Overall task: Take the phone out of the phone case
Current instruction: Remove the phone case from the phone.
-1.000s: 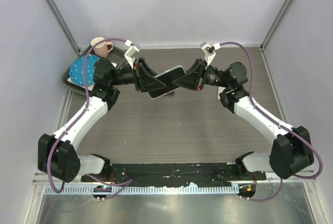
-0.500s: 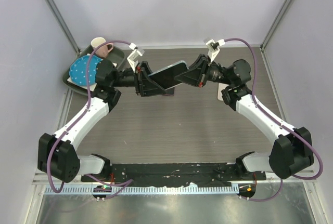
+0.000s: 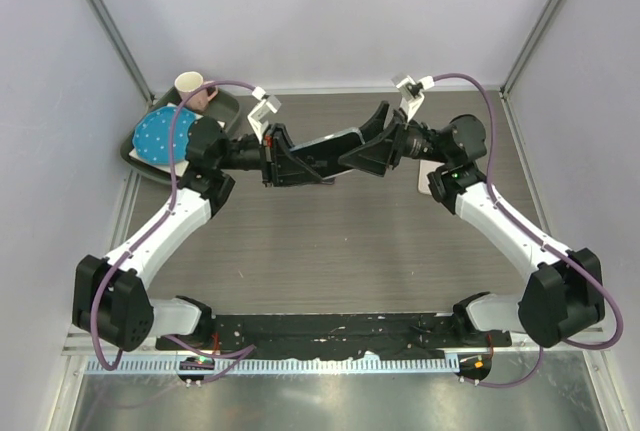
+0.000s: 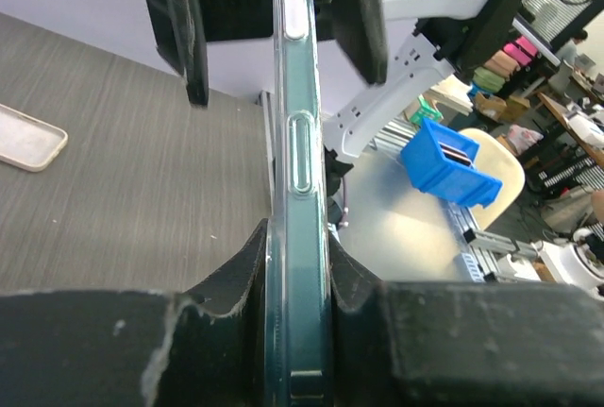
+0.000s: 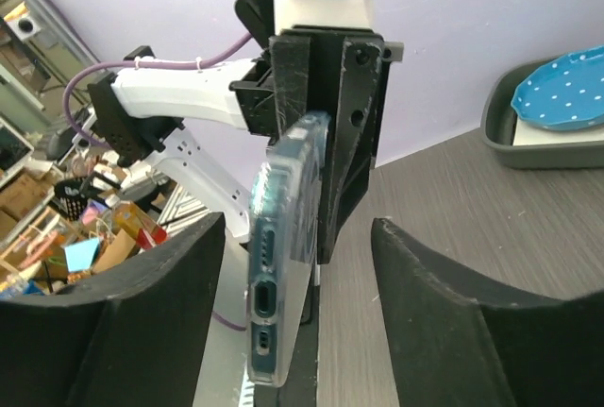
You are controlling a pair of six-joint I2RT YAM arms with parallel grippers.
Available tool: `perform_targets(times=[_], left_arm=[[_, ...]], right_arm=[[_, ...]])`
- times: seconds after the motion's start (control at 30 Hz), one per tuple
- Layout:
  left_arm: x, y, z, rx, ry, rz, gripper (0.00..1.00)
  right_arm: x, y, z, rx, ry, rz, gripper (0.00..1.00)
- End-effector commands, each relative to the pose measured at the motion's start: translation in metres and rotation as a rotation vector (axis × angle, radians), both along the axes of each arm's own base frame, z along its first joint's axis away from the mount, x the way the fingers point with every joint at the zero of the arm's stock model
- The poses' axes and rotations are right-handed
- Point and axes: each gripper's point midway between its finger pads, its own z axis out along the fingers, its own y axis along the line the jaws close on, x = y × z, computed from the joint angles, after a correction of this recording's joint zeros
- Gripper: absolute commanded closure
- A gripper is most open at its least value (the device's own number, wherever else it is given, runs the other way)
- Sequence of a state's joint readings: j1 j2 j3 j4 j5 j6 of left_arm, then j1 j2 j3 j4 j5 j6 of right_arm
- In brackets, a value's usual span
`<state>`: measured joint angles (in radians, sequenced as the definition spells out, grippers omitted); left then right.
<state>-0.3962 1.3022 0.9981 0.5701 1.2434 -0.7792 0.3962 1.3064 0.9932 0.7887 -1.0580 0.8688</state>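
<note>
Right now the left claw (image 3: 288,157) is pinched tight on one end of the phone (image 3: 335,143), holding it on edge in the air above the bench (image 3: 330,251), with the clear case (image 4: 300,143) on it. The right claw (image 3: 365,148) is spread, its fingers (image 5: 160,331) standing either side of the phone's other end. A second, pale case (image 4: 28,138) lies flat on the bench.

Grey wood-grain table (image 3: 330,251) enclosed by 3 pale lilac walls (image 3: 330,11); 2 aluminium posts (image 3: 108,26) stand at the far corners; soft, even light throughout.
</note>
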Motion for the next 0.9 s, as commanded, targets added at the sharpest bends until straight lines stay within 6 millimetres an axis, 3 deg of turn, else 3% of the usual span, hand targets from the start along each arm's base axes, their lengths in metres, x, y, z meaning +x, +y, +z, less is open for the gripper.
perform_targets(times=[0.0, 0.13, 0.2, 0.4, 0.6, 0.63, 0.73, 0.87], left_arm=[[-0.018, 0.005, 0.018, -0.047, -0.141, -0.046, 1.00], [-0.018, 0.004, 0.021, -0.061, -0.144, -0.044, 1.00], [-0.018, 0.004, 0.023, -0.067, -0.148, -0.041, 1.00], [-0.018, 0.004, 0.025, -0.075, -0.157, -0.038, 1.00], [-0.016, 0.004, 0.026, -0.077, -0.163, -0.035, 1.00], [-0.016, 0.004, 0.025, -0.077, -0.165, -0.039, 1.00], [-0.017, 0.004, 0.026, -0.082, -0.181, -0.042, 1.00], [-0.020, 0.004, 0.028, -0.084, -0.213, -0.061, 1.00]], right_arm=[[-0.030, -0.020, 0.053, 0.098, -0.141, 0.035, 0.29], [-0.020, -0.029, 0.068, 0.158, -0.082, 0.022, 0.30], [-0.017, -0.029, 0.071, 0.187, -0.068, 0.028, 0.35], [-0.006, -0.027, 0.058, 0.211, 0.027, 0.023, 0.52], [-0.010, -0.027, 0.063, 0.245, 0.048, 0.051, 0.74], [-0.012, -0.027, 0.065, 0.252, 0.051, 0.059, 0.83], [-0.014, -0.028, 0.069, 0.278, 0.094, 0.082, 0.98], [-0.030, -0.029, 0.073, 0.298, 0.095, 0.154, 0.99]])
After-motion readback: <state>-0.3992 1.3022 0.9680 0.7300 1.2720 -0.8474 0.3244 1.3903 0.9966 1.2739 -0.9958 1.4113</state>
